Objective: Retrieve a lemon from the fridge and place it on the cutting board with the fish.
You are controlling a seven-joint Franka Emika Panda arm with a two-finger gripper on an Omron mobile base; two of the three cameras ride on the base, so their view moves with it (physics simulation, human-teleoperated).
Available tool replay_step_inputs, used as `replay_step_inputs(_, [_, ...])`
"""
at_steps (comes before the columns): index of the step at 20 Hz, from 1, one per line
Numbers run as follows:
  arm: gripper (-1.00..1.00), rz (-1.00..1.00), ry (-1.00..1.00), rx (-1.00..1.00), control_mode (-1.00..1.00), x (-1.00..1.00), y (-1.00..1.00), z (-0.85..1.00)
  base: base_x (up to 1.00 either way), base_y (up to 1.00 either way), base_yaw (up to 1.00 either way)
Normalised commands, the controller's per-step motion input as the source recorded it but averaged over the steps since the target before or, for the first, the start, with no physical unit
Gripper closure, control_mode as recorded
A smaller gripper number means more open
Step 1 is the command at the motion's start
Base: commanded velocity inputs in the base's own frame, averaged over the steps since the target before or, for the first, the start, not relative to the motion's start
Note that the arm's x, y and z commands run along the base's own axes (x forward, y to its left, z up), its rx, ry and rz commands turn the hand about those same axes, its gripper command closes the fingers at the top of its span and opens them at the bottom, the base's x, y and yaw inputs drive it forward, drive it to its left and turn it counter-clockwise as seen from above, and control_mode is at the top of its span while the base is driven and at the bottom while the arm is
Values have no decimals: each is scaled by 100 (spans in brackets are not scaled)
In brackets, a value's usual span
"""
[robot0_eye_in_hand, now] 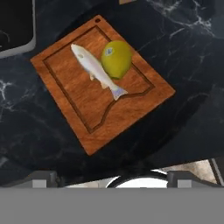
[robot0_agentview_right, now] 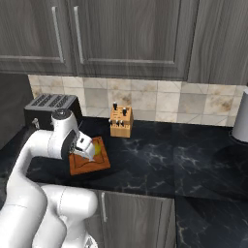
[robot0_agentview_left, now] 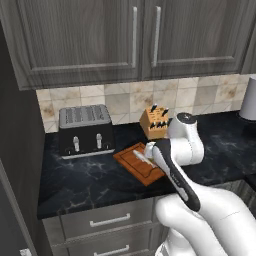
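The reddish-brown cutting board (robot0_eye_in_hand: 87,113) lies on the black counter, and it also shows in both base views (robot0_agentview_left: 134,161) (robot0_agentview_right: 89,165). On it rests the slim pale fish (robot0_eye_in_hand: 95,70) (robot0_agentview_left: 142,159). The yellow lemon (robot0_eye_in_hand: 116,59) (robot0_agentview_right: 99,149) sits beside the fish, touching its side. My gripper (robot0_eye_in_hand: 113,178) hovers above the board's near edge, open, with its fingertips far apart and nothing between them. The fridge is partly in view at the left edge.
A black and silver toaster (robot0_agentview_left: 85,130) (robot0_agentview_right: 48,104) stands left of the board. A tan knife block (robot0_agentview_left: 155,122) (robot0_agentview_right: 121,121) is behind it at the tiled wall. A grey cylinder (robot0_agentview_right: 240,121) stands far right. Drawers (robot0_agentview_left: 107,220) sit below the counter and cabinets hang above.
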Motion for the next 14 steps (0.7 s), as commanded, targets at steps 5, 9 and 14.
replay_step_inputs(5, [-100, 37, -8, 2, -100, -51, 0, 49, 0, 0, 0])
replay_step_inputs(9, [-100, 22, -2, -25, -100, -24, 0, 22, 0, 0, 0])
replay_step_inputs(14, [-100, 1, 9, -15, -100, -14, 0, 15, 0, 0, 0])
